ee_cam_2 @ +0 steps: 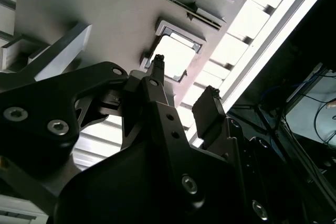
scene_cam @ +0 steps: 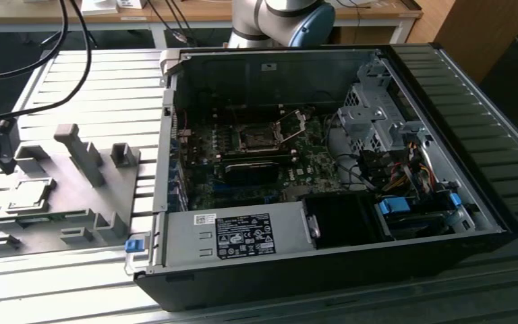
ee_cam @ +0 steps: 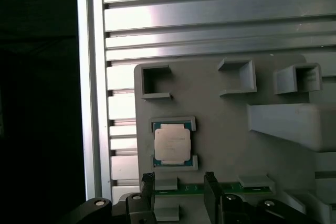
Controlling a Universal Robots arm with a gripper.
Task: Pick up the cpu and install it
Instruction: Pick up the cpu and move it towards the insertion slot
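Well, my gripper (ee_cam: 179, 183) hangs open, empty, near the cpu (ee_cam: 172, 144), at the case's (scene_cam: 241, 283) nine o'clock in the exterior view; off-centre, my fingers (ee_cam: 148, 184) could jam on its holder (ee_cam: 173, 123).

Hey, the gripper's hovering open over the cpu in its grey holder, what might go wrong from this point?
1. The cpu lies flat between two raised brackets of the grey fixture; the open gripper may strike a bracket instead of the chip's edges.
2. The chip looks thin, so an off-centre pinch might tilt or drop it.
3. The socket sits deep in the computer case among cables; the carry in looks tight.
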